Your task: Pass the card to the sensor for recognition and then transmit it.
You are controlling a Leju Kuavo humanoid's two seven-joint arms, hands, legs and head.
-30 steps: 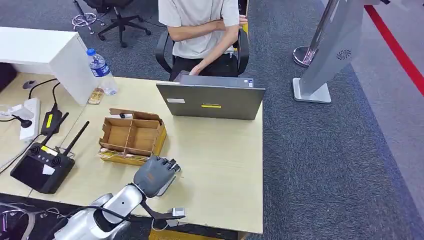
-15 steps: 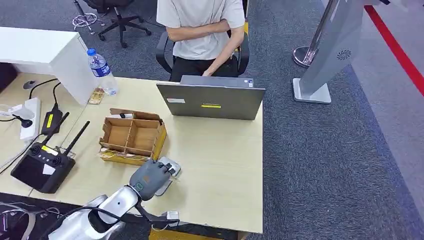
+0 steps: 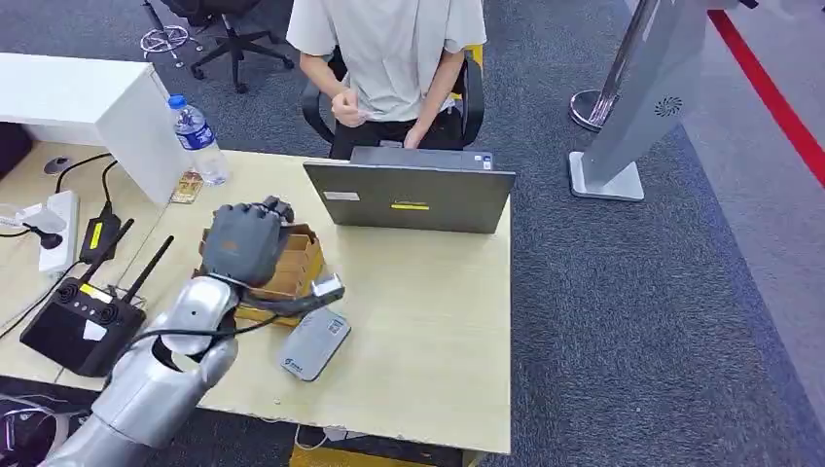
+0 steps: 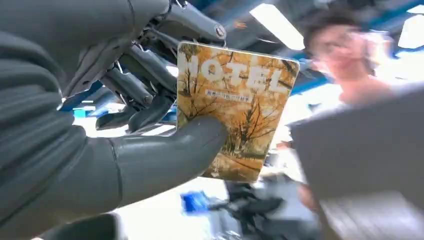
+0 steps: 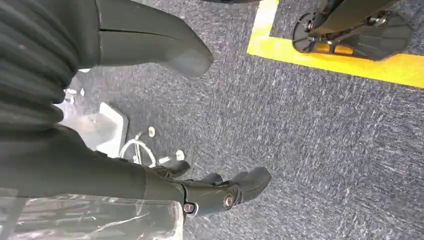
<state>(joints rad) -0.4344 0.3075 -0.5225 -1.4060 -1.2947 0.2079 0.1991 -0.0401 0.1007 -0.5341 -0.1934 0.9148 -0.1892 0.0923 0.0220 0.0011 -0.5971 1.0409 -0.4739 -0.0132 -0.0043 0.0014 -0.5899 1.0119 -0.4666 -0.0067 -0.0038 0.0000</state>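
Note:
My left hand (image 3: 245, 243) is raised above the cardboard box (image 3: 292, 268), its back toward the head camera. It pinches an orange card (image 4: 235, 107) printed "HOTEL" between thumb (image 4: 165, 155) and fingers, seen up close in the left wrist view. The grey card sensor (image 3: 314, 343) lies flat on the table (image 3: 428, 331), nearer the front edge than the hand. A person (image 3: 394, 53) sits behind the laptop (image 3: 409, 195) at the far side of the table. My right hand (image 5: 150, 115) hangs over grey carpet, fingers apart and holding nothing.
A water bottle (image 3: 198, 136) stands at the back left by a white cabinet (image 3: 88, 102). A black remote controller (image 3: 83, 326), a power strip (image 3: 56, 229) and cables lie at the left. A grey stand (image 3: 642, 107) is on the carpet to the right.
My left hand has lifted off the sensor and swung back and left to above the cardboard box, uncovering the sensor. The person has leaned forward and raised a hand.

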